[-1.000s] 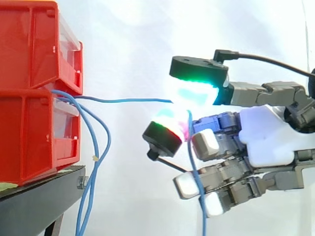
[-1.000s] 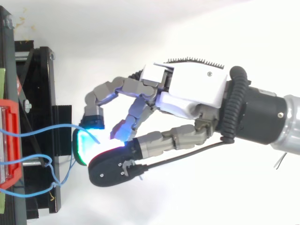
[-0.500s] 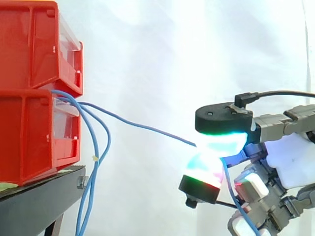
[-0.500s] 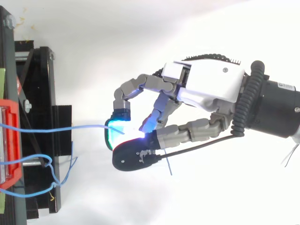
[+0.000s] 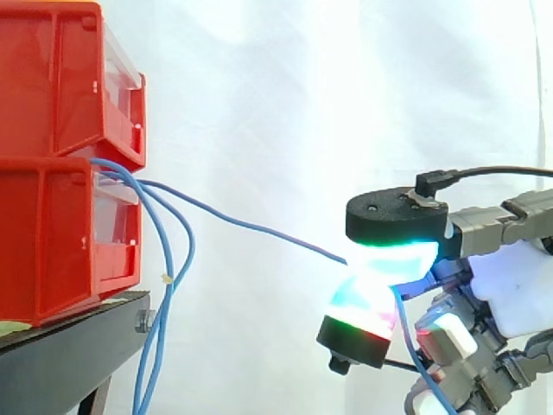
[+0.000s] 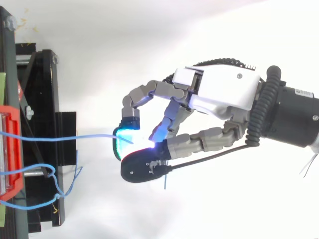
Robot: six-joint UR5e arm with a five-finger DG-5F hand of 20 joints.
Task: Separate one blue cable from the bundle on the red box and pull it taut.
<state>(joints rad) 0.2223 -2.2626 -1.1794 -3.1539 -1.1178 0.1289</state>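
Pulled back and lower — robot hand [image 6: 219,92] pinches one blue cable [image 5: 251,227].

Side view: taken level and close, beside stacked red plastic bins [image 5: 52,216], facing white curtain [image 5: 259,86]. Top view: taken overhead, looking down. Shared: bins, thin blue cable [image 5: 259,230], white-and-grey robot hand [image 6: 224,94].

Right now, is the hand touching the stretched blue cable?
Touching. In the side view the blue cable from the red box is pinched between fingertips of the hand.
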